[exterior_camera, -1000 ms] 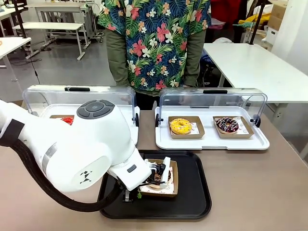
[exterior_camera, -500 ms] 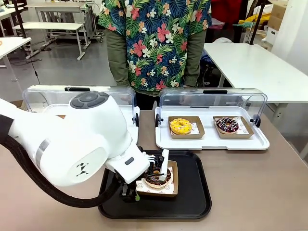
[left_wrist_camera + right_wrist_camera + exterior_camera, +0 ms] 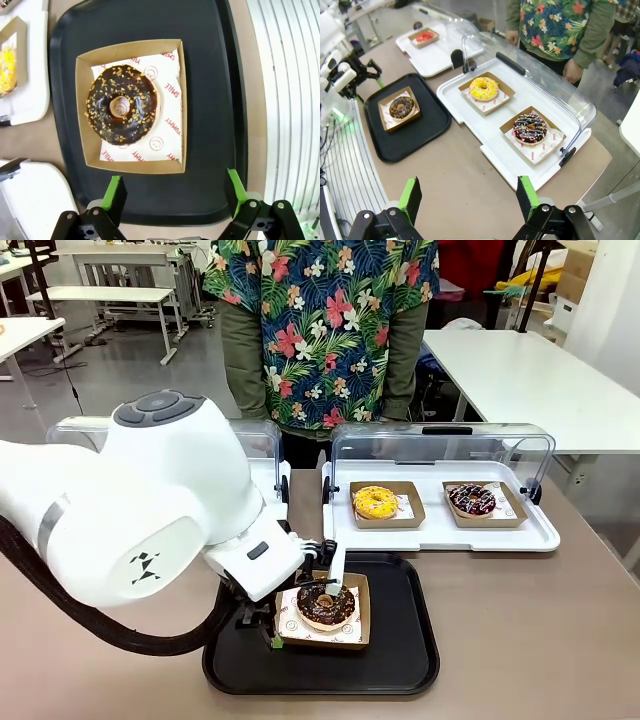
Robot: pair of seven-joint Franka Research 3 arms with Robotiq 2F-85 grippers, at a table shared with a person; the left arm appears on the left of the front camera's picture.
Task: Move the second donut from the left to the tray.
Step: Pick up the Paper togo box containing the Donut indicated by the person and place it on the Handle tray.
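The right gripper (image 3: 467,197) hangs high above the brown table (image 3: 455,185) with its green-padded fingers (image 3: 411,196) spread wide and nothing between them. Beyond it lies a white tray (image 3: 520,125) with its clear lid (image 3: 540,80) raised, holding a yellow donut (image 3: 484,88) and a dark sprinkled donut (image 3: 530,126), each in a cardboard holder. Left of that white tray sits the black tray (image 3: 402,132), and in it the chocolate crumb donut (image 3: 402,106) rests in its holder. The left gripper (image 3: 356,79) is above the black tray. Farther back, a second white tray (image 3: 427,52) carries a red-glazed donut (image 3: 424,36). A person in a flowered shirt (image 3: 560,22) stands behind the lidded tray.
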